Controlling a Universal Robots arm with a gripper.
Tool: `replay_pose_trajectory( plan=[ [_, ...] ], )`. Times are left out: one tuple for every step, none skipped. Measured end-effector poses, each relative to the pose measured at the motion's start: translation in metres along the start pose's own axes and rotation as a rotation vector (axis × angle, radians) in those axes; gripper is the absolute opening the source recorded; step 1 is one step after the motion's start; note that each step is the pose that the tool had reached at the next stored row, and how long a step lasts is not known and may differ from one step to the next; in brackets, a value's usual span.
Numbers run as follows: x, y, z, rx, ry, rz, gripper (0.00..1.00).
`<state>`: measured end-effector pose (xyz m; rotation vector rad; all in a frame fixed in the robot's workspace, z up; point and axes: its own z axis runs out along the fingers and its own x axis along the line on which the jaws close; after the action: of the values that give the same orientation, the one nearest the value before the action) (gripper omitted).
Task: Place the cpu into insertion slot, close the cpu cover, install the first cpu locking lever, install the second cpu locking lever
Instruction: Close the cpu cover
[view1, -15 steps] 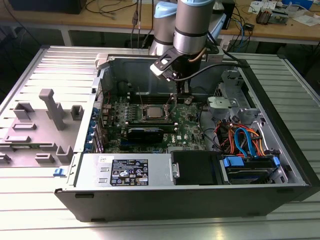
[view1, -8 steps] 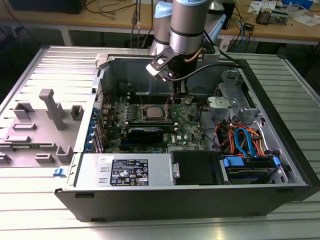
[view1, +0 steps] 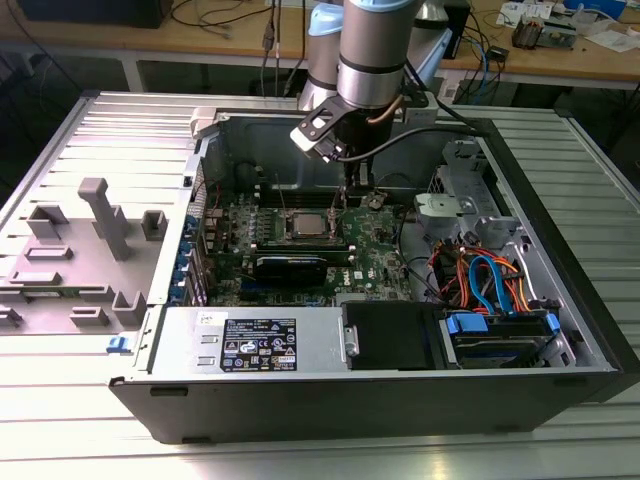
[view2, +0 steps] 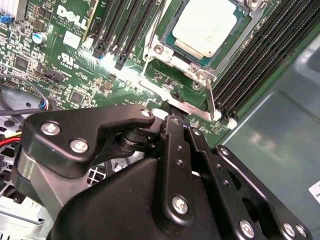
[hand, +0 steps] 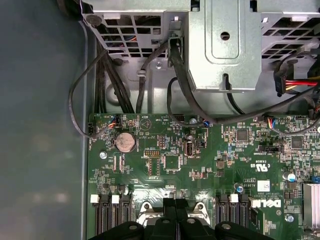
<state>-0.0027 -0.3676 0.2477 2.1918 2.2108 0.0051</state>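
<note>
The cpu (view2: 210, 25) lies flat with its silver top up inside the insertion slot (view1: 305, 224) on the green board. Beside it stands the cpu cover (view2: 172, 55), a metal frame not yet closed over the chip's edges. A thin silver locking lever (view2: 210, 100) runs along one side of the socket. My gripper (view1: 352, 200) hangs straight down at the socket's edge, on the exterior view's right of the chip. In both wrist views its black fingers (view2: 172, 127) (hand: 170, 220) stand close together just above the frame's rim. They do not grip the lever.
Black memory slots (view2: 255, 65) flank the socket on both sides. The open computer case holds a power supply (view1: 250, 340), a drive cage (view1: 460, 190) and loose cables (view1: 480, 275). A grey fixture (view1: 105, 215) stands outside on the exterior view's left.
</note>
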Motion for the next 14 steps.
replay_pose_trajectory(
  plan=[
    [0.0, -0.002, 0.0, 0.0001, 0.0, 0.0, 0.11],
    [0.0, -0.0028, -0.0001, 0.0, 0.0, 0.0, 0.11],
    [0.0, -0.0029, -0.0001, 0.0001, 0.0, 0.0, 0.11],
    [0.0, -0.0032, -0.0001, 0.0, 0.0, 0.0, 0.11],
    [0.0, -0.0034, -0.0001, 0.0001, 0.0, 0.0, 0.11],
    [0.0, -0.0035, -0.0001, 0.0001, 0.0, 0.0, 0.11],
    [0.0, -0.0036, -0.0001, 0.0, 0.0, 0.0, 0.11],
    [0.0001, -0.0039, -0.0001, 0.0, 0.0001, 0.0, 0.11],
    [0.0001, -0.0042, -0.0001, 0.0001, 0.0, 0.0, 0.11],
    [0.0, -0.0043, -0.0001, 0.0, 0.0, 0.0, 0.11],
    [0.0001, -0.0045, -0.0001, 0.0001, 0.0, 0.0, 0.11],
    [0.0, -0.0047, -0.0001, 0.0001, 0.0, 0.0, 0.11],
    [0.0, -0.0047, -0.0001, 0.0, 0.0, 0.0, 0.11],
    [0.0, -0.0047, -0.0001, 0.0, 0.0, 0.0, 0.11]
  ],
)
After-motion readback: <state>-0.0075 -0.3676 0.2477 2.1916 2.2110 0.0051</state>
